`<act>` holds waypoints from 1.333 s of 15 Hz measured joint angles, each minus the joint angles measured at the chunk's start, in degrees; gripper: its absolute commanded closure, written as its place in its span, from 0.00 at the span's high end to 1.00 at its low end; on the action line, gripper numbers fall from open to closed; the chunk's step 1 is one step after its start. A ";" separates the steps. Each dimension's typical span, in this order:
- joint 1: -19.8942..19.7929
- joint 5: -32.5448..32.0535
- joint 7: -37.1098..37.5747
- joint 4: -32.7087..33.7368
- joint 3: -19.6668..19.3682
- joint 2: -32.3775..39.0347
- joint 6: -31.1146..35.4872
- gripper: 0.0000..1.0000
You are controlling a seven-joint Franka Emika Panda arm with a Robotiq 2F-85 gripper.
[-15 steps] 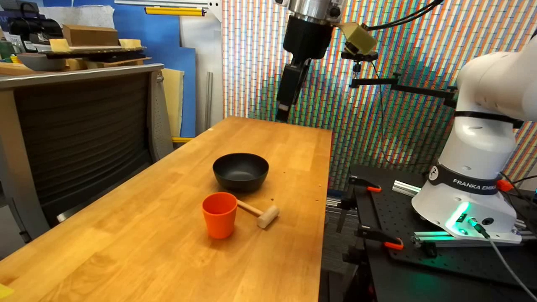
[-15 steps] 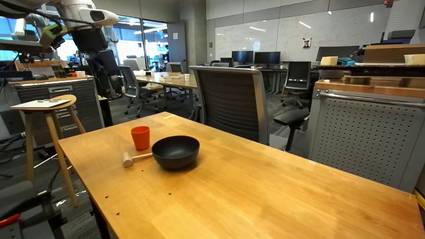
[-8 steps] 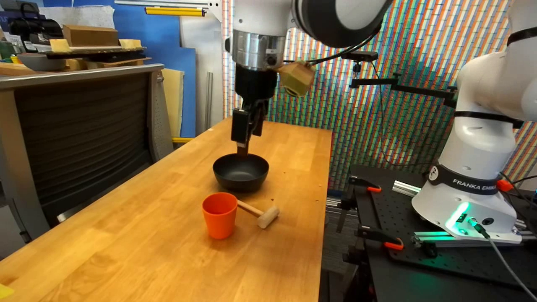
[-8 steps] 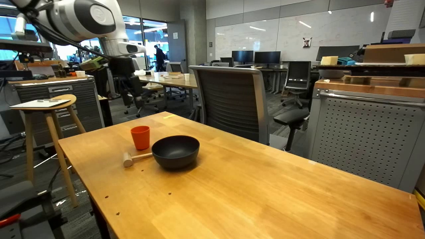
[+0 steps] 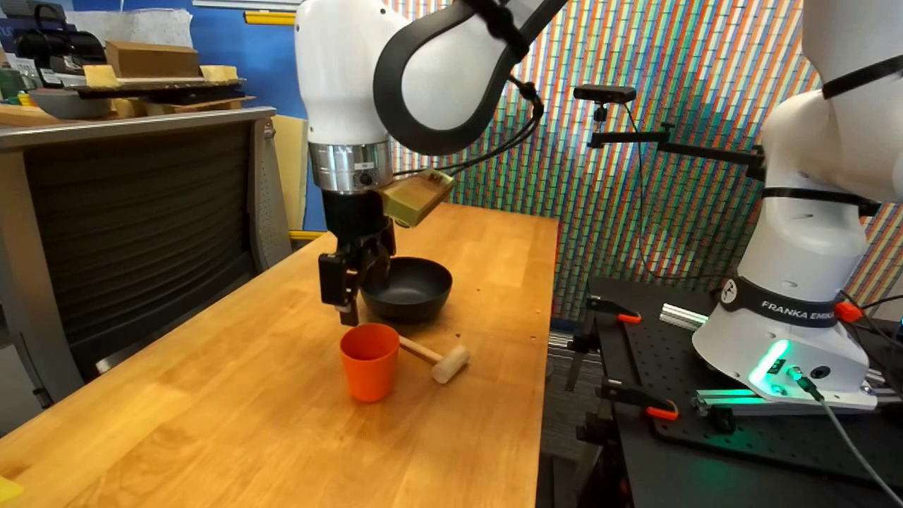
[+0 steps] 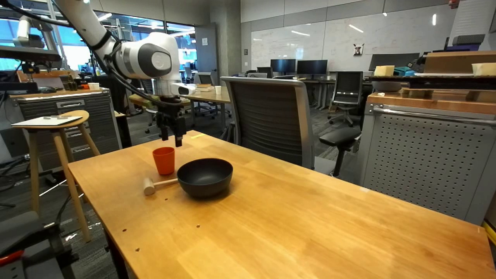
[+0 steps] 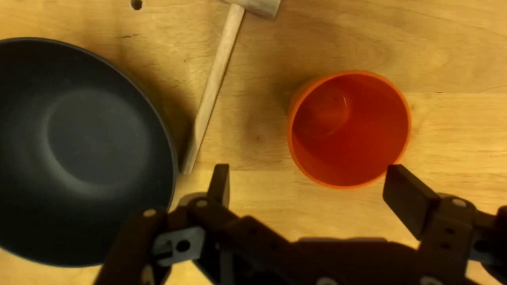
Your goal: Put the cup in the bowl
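Observation:
The orange-red cup (image 5: pixel 370 370) stands upright on the wooden table in both exterior views (image 6: pixel 164 162). The black bowl (image 5: pixel 416 310) stands beside it, also in an exterior view (image 6: pixel 205 189); its inside looks bare in the wrist view (image 7: pixel 97 138). My gripper (image 7: pixel 308 167) is open and empty, its fingers wide apart. In the wrist view the cup (image 7: pixel 350 130) appears ahead of the gap and toward the right finger (image 7: pixel 412 200). In an exterior view the gripper (image 5: pixel 365 300) hangs above the table just behind the cup; it also shows in an exterior view (image 6: pixel 171 140).
A light wooden mallet (image 5: pixel 450 364) lies on the table (image 5: pixel 211 423) between cup and bowl, its handle end close to the bowl in the wrist view (image 7: pixel 216 83). A chair (image 6: pixel 271 116) stands at the table's long side. Clamps (image 5: pixel 638 402) sit on the robot's black base table.
My gripper has come over the table, down and toward the cup, from high at the back in an exterior view. The cup, bowl and mallet have not moved.

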 measured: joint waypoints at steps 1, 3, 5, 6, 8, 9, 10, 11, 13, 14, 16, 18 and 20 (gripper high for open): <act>0.11 1.58 -1.10 1.18 -0.32 1.87 -0.22 1.00; 0.14 4.16 -2.67 2.91 -0.95 4.91 -1.02 1.00; 0.14 6.33 -3.46 3.58 -1.63 6.84 -1.76 0.75; 0.14 7.00 -3.52 3.62 -1.93 7.37 -2.30 0.74; 0.15 7.75 -3.52 3.56 -2.37 8.06 -3.21 0.58; 0.17 8.20 -3.52 3.51 -2.52 8.33 -3.36 0.49; 0.19 8.53 -3.52 3.49 -2.63 8.60 -3.37 0.42; 0.20 8.81 -3.52 3.49 -2.69 8.86 -3.37 0.35; 0.30 9.14 -3.52 3.50 -2.70 9.19 -3.37 0.19; 0.43 9.16 -3.52 3.50 -2.70 9.27 -3.37 0.11; 0.85 9.16 -3.52 3.51 -2.70 9.31 -3.37 0.00; 1.38 9.16 -3.52 3.55 -2.70 9.29 -3.37 0.00; 1.96 9.16 -3.50 3.54 -2.80 8.84 -3.36 0.01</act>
